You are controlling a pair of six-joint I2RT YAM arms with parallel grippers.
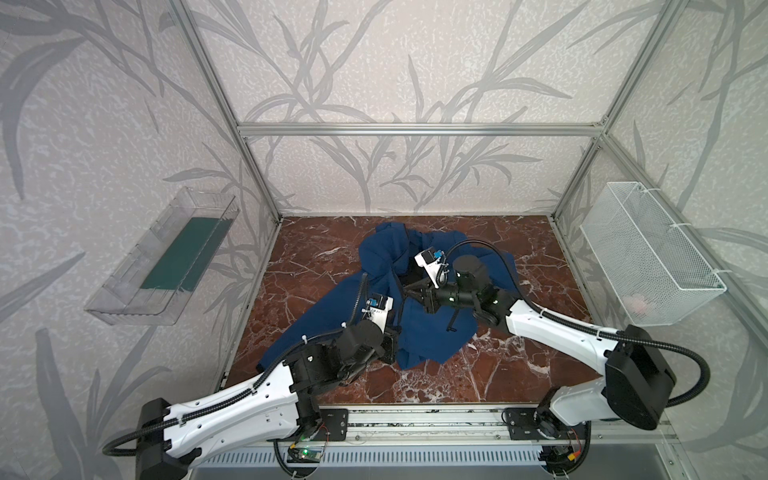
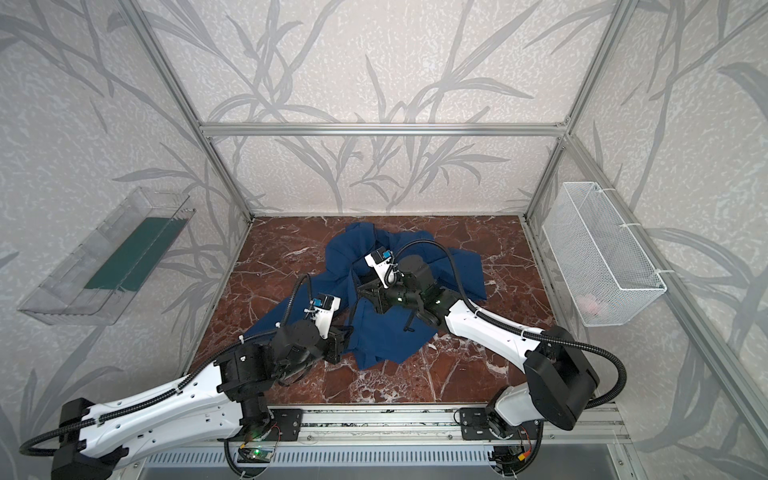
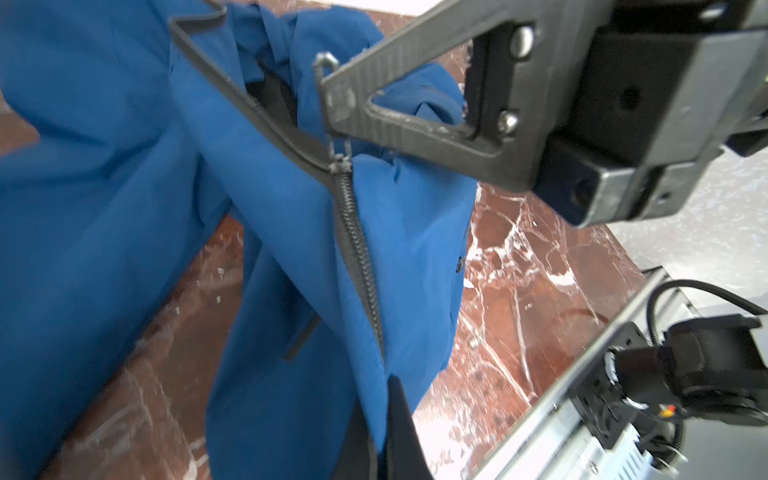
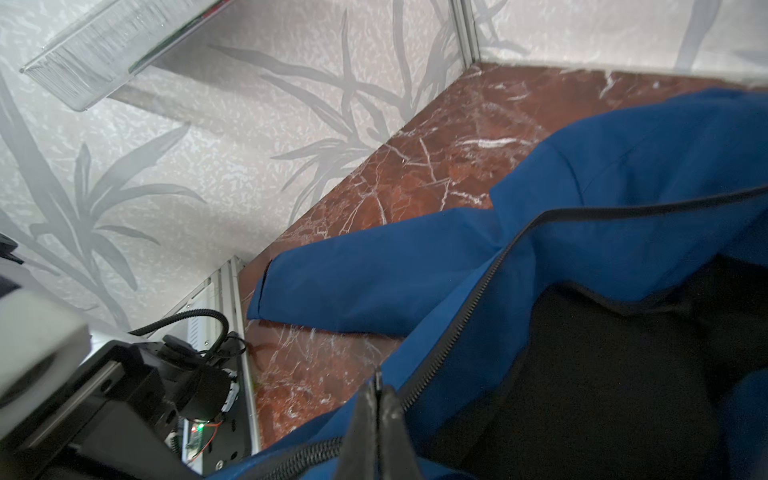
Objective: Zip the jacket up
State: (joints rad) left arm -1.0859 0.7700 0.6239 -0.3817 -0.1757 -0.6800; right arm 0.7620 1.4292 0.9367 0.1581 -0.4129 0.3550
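No words, numbers or signs can be read in any view. The jacket (image 1: 428, 332) shows no letters clear enough to make out.

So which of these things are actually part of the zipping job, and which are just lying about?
In the job: jacket, its zipper, left gripper and right gripper, both clamped on it.
Just there: clear tray, wire basket.
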